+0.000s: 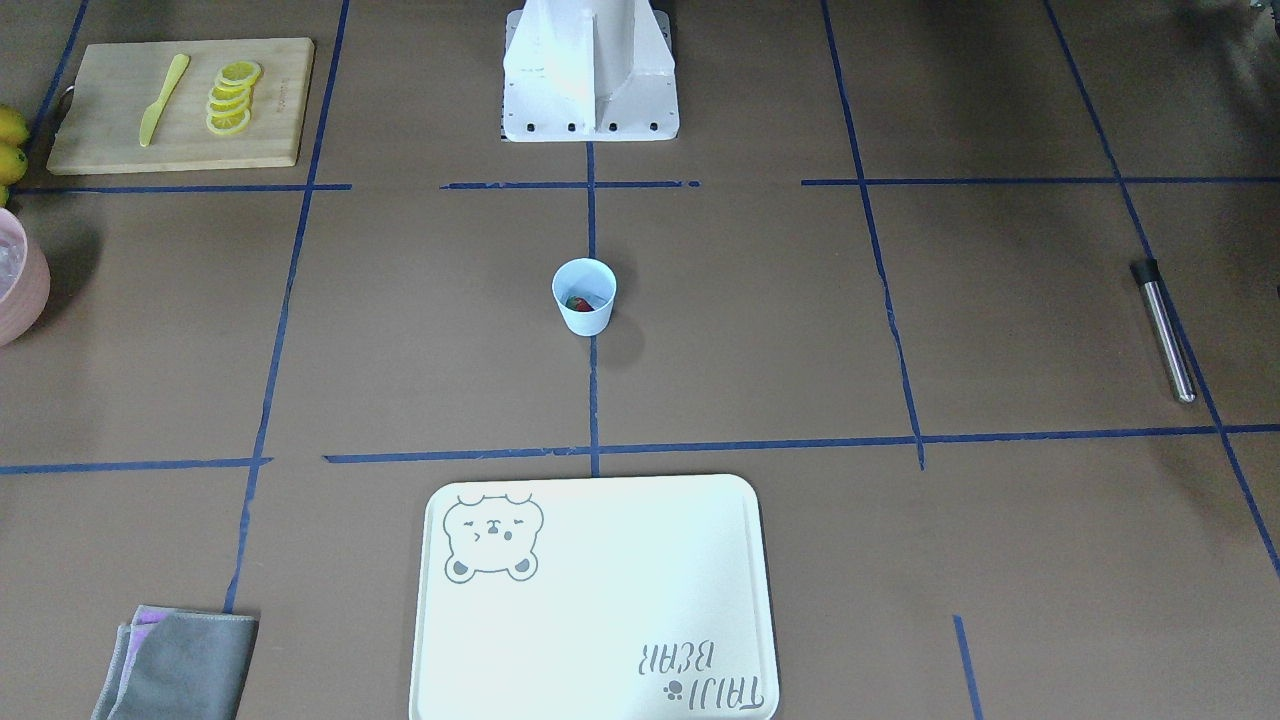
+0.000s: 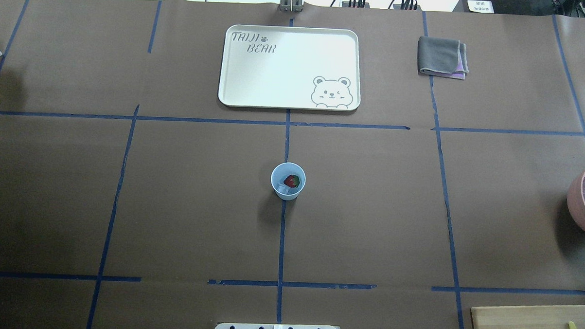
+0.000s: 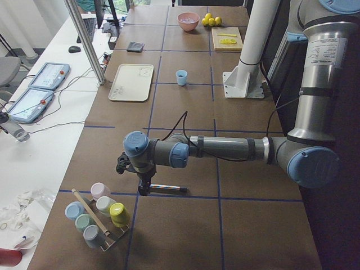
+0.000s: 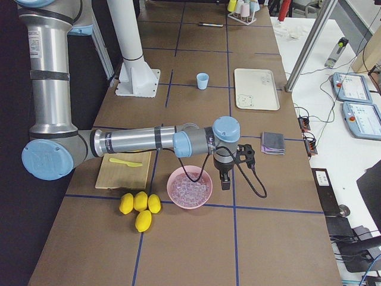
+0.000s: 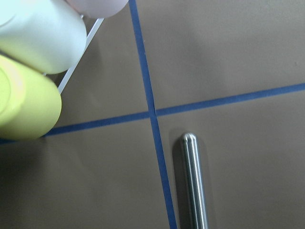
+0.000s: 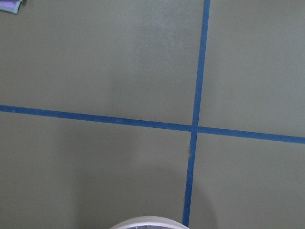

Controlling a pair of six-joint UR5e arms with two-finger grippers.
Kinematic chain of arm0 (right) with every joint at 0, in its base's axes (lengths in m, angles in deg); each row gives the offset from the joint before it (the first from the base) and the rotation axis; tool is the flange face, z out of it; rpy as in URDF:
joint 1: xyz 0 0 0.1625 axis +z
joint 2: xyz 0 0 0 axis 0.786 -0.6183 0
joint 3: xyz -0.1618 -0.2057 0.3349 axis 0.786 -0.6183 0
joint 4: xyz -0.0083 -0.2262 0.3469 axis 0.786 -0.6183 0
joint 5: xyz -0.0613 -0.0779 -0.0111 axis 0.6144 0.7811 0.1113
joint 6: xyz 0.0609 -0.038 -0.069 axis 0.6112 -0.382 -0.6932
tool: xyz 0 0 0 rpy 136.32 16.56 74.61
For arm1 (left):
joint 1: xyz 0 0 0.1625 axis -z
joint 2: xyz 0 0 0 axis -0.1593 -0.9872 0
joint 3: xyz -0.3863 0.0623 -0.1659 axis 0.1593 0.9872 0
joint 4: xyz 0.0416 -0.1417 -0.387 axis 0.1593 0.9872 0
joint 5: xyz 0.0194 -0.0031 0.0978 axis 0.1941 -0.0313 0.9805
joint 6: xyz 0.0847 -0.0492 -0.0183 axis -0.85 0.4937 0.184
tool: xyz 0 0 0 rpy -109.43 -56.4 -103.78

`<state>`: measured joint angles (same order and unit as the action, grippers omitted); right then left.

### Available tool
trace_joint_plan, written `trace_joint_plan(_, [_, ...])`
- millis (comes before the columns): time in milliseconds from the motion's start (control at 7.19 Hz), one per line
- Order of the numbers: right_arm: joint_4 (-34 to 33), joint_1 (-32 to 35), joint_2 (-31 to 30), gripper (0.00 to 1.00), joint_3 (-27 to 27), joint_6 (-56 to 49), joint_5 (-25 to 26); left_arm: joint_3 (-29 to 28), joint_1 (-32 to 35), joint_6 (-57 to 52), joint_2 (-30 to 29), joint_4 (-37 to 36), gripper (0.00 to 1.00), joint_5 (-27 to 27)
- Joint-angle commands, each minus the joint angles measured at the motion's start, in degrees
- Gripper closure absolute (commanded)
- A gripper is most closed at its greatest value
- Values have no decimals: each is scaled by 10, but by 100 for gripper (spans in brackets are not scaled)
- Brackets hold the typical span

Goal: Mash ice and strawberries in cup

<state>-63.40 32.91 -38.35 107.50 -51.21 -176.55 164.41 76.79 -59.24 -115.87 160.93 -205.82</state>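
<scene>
The cup (image 1: 584,297) with strawberry (image 2: 292,180) and ice (image 2: 282,187) stands at the middle of the counter (image 1: 760,330), far from every edge; whether the left claw (image 3: 143,190) and right claw (image 4: 226,182) are apart or together cannot be told; the round steel rod (image 3: 169,188) below the left claw, by the left edge, may roll under an off-centre pinch.

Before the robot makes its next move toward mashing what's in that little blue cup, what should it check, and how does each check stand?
1. The blue cup stands upright: ok.
2. The strawberry is inside it: ok.
3. The ice is inside too: a pale piece beside the berry, probably ok.
4. The metal rod lies free, nothing on it: ok.
5. The left pincer hangs over one end of the rod: ok; open or shut: cannot tell.
6. The right pincer is away from the cup, beside the pink ice bowl: ok.
</scene>
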Motion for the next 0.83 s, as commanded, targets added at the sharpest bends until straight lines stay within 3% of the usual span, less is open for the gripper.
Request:
trace_joint_plan(0, [0,1,-1,0,0,0,-8,10,49,-57,4,-71,0,-9])
trace_joint_plan(139, [0,6,-1,0,-1,-1,-17,9,80,-57,4,-89,0,-7])
trace_joint_plan(695, [-1,35,-28,0,-19,-3,-31,8,82,-22,6,-82,0,-5])
